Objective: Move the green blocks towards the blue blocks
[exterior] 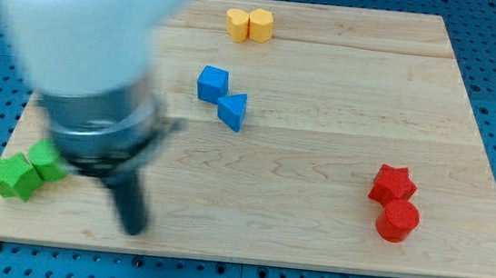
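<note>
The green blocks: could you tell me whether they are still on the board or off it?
On the board: both green blocks sit touching at its lower-left corner, left of my tip.

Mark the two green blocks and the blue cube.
Larger green block (14,177): camera view, its top face.
Smaller green block (47,160): camera view, visible top, partly behind the arm.
Blue cube (212,84): camera view, centre of its top face.

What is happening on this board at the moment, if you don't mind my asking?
A robot arm with a dark rod is set to push the green blocks toward the blue ones. My tip is moving near the board's bottom edge, just to the view's right of the two green blocks, not visibly touching them. The blue cube and blue triangular block sit up toward the view's top, so the green blocks remain far off.
</note>
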